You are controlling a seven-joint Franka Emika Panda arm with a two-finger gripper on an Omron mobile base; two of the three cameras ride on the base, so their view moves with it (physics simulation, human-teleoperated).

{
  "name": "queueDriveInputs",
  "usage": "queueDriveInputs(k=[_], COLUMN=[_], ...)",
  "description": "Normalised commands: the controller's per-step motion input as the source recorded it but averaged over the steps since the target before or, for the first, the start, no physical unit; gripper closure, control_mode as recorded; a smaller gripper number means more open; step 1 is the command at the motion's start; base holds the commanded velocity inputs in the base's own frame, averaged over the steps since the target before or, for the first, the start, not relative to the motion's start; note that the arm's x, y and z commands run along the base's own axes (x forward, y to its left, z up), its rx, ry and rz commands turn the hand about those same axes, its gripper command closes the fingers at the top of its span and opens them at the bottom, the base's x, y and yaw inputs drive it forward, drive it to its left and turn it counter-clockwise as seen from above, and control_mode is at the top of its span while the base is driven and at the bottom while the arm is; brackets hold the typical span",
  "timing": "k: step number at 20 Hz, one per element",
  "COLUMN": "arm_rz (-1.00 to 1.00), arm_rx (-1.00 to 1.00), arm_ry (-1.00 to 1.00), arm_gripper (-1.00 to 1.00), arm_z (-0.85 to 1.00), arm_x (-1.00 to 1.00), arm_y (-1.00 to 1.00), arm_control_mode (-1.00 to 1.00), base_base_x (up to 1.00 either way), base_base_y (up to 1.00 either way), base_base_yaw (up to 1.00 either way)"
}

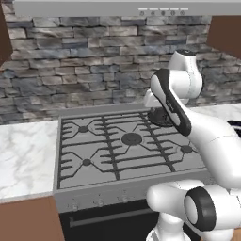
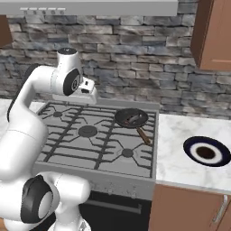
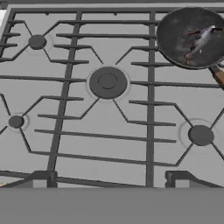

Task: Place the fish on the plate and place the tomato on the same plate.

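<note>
The fish (image 3: 200,41) is a small grey-brown piece lying in a black frying pan (image 2: 131,118) on the stove's back right burner; the fish (image 2: 134,119) is also seen from the right base. The plate (image 2: 193,145), dark-rimmed with a white ring and brown centre, lies on the marble counter right of the stove. My gripper (image 3: 110,179) hangs open above the stove's middle, well left of the pan, with nothing between its fingers. The tomato is out of view.
The gas stove (image 1: 127,141) has black grates and several burners. The pan's wooden handle (image 2: 143,134) points toward the front right. Marble counter (image 1: 26,155) lies on both sides. A stone wall and range hood stand behind, with a wooden cabinet (image 2: 216,36) at upper right.
</note>
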Motion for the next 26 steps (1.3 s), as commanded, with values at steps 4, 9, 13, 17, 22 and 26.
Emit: queueDriveInputs(k=[4,9,13,17,22,26], arm_rz=[0.0,0.0,0.0,0.0,0.0,0.0], arm_rx=[0.0,0.0,0.0,0.0,0.0,0.0], arm_ry=[0.0,0.0,0.0,0.0,0.0,0.0], arm_gripper=[-1.0,-1.0,-1.0,-1.0,-1.0,-1.0], arm_z=[0.0,0.0,0.0,0.0,0.0,0.0], arm_x=[0.0,0.0,0.0,0.0,0.0,0.0], arm_y=[0.0,0.0,0.0,0.0,0.0,0.0], arm_control_mode=[1.0,1.0,1.0,1.0,1.0,1.0], base_base_x=[-0.12,-0.15,-0.19,-0.19,-0.13,0.0], base_base_y=[-0.67,-0.72,-0.75,-0.72,-0.66,-0.57], base_base_yaw=[0.0,0.0,0.0,0.0,0.0,0.0])
